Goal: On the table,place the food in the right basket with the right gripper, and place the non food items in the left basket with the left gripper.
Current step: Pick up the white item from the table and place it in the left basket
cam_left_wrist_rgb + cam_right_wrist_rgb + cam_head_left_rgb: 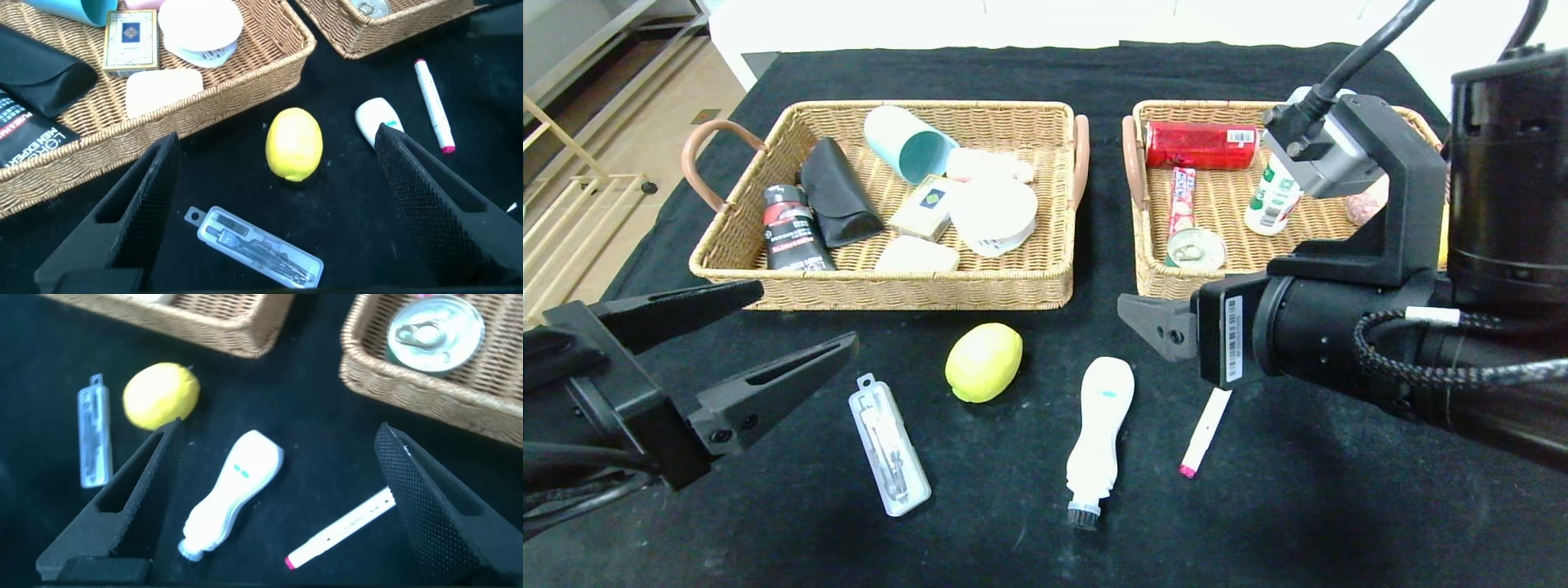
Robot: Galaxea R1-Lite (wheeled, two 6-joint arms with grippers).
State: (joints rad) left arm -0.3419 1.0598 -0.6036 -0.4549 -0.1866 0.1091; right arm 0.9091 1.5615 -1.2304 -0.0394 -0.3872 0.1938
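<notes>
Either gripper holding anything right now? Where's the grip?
Nothing held. Left gripper and right gripper are both open and empty above the black-clothed table.

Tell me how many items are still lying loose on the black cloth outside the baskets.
4: clear case front left, lemon beside it, brush center, marker right.

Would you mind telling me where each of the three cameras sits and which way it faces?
Head view: on the head, looking forward and down at the table and both baskets; left gripper and right gripper show.
Left wrist view: on the left arm, looking between its open fingers at the lemon.
Right wrist view: on the right arm, over the brush and marker.
All three share the lemon.
</notes>
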